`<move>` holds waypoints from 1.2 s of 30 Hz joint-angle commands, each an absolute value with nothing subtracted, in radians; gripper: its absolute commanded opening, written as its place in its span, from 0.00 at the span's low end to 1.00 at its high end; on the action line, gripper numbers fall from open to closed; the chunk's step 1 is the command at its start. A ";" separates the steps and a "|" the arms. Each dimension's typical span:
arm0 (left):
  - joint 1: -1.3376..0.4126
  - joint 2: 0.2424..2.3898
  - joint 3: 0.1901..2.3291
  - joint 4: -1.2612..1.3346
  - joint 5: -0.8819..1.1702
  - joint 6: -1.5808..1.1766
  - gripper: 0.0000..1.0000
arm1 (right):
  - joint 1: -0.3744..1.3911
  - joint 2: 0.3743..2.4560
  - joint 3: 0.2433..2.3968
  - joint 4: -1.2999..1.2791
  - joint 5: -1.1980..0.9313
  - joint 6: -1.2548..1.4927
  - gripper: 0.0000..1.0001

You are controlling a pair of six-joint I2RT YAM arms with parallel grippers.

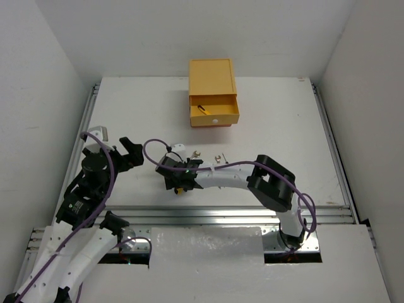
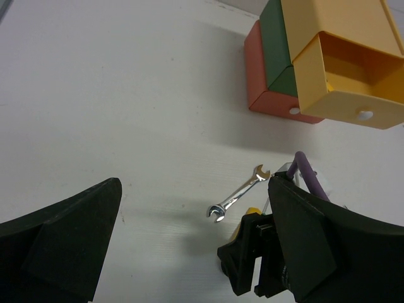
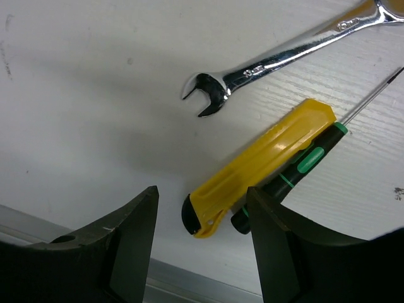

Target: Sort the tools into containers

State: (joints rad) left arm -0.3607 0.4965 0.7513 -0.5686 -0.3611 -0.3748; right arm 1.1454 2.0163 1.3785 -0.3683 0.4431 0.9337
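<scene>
My right gripper (image 3: 202, 233) is open and low over the table. The black end of the yellow-black utility knife (image 3: 259, 167) lies between its fingertips. A green-black screwdriver (image 3: 297, 167) lies against the knife. A silver open-end wrench (image 3: 278, 60) lies just beyond them and also shows in the left wrist view (image 2: 238, 194). My left gripper (image 2: 196, 252) is open and empty, left of the right gripper (image 1: 178, 183). The chest (image 1: 212, 76) stands at the far middle with its yellow top drawer (image 1: 214, 115) pulled out. The green drawer (image 2: 278, 60) and red drawer (image 2: 271, 98) are shut.
A small thin tool (image 1: 202, 108) lies in the open yellow drawer. Small silver pieces (image 1: 218, 158) lie on the table just beyond the right arm. White walls stand on both sides, and metal rails (image 1: 227, 214) run along the near edge.
</scene>
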 commanded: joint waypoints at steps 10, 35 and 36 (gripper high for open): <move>-0.364 0.479 0.762 -0.525 -0.328 -0.367 1.00 | 1.143 2.060 1.417 -0.423 0.463 1.031 0.58; -0.365 0.472 0.759 -0.520 -0.313 -0.364 1.00 | 1.141 2.178 1.503 -0.515 0.532 1.061 0.47; -0.365 0.472 0.759 -0.519 -0.313 -0.364 1.00 | 1.141 2.177 1.503 -0.514 0.534 1.066 0.42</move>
